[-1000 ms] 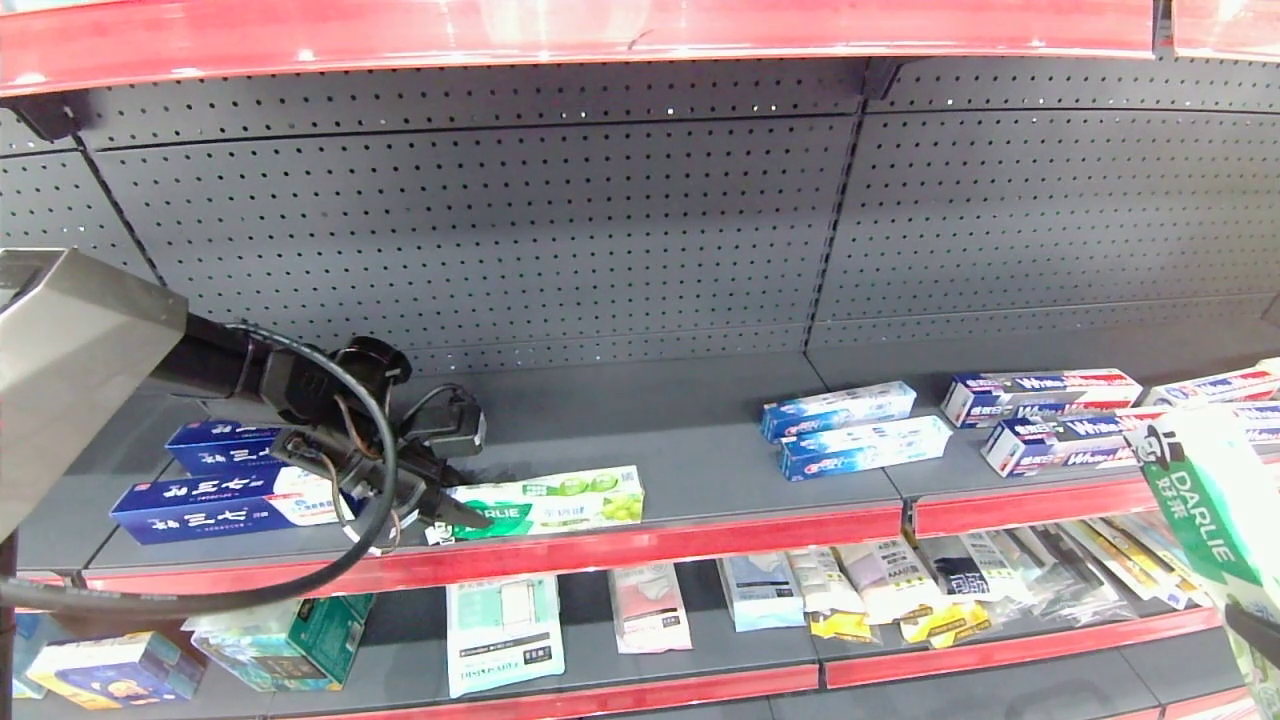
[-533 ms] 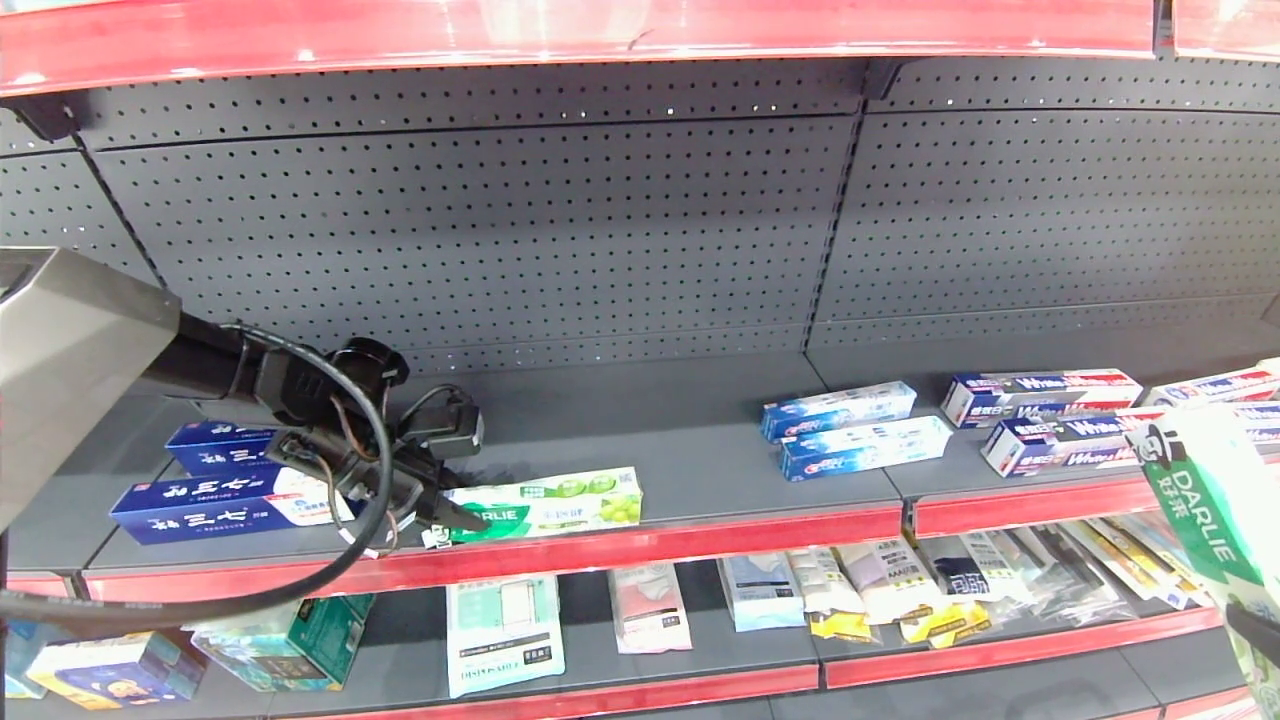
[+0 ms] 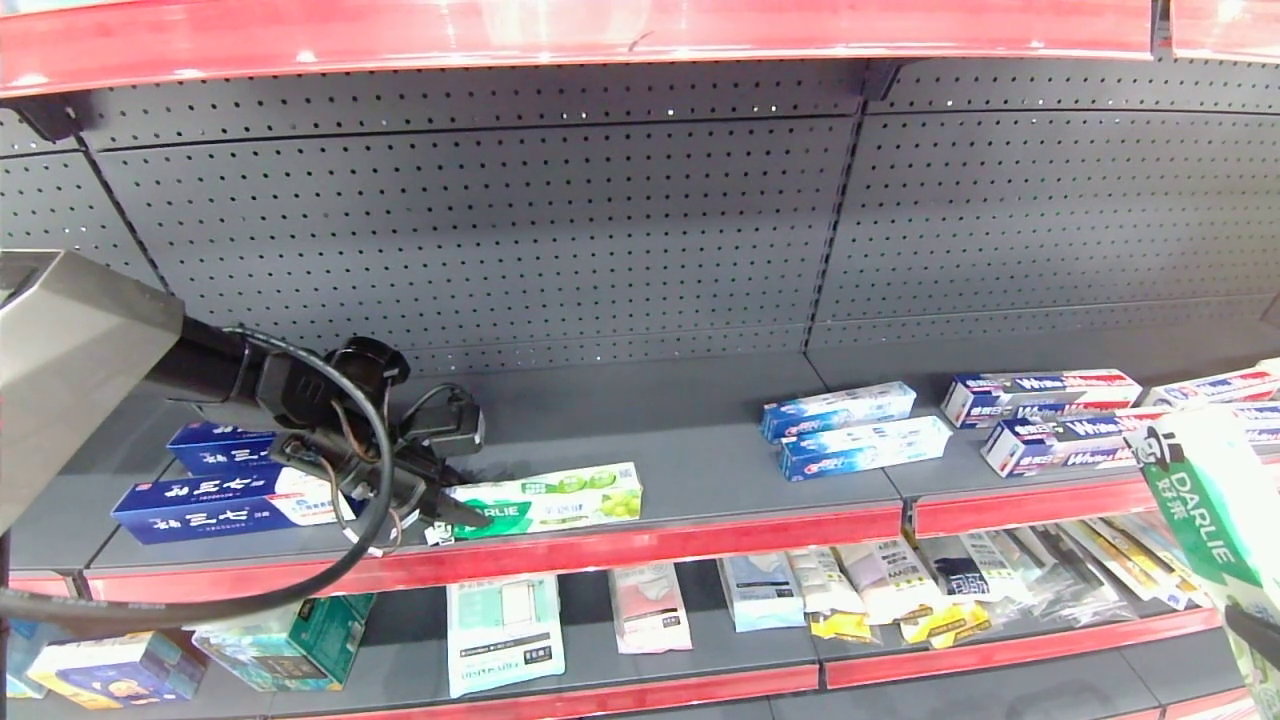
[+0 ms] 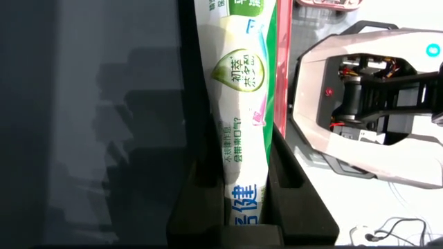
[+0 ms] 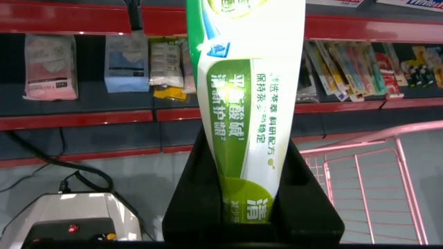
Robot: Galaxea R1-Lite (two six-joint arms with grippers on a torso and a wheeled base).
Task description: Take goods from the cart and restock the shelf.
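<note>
Green-and-white, the toothpaste box in the right gripper was cut off at the head view's edge. Its lower end was hidden between the black fingers clamped on its sides. Farther out, the left gripper pinched one end of a second green box lying along the shelf near its red front lip, seemingly flat.

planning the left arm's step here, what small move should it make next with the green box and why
Probably open the left gripper and let go: the green toothpaste box it clamps seems to lie flat on the shelf, just behind the red front edge, beside the blue boxes, so placing looks done.
</note>
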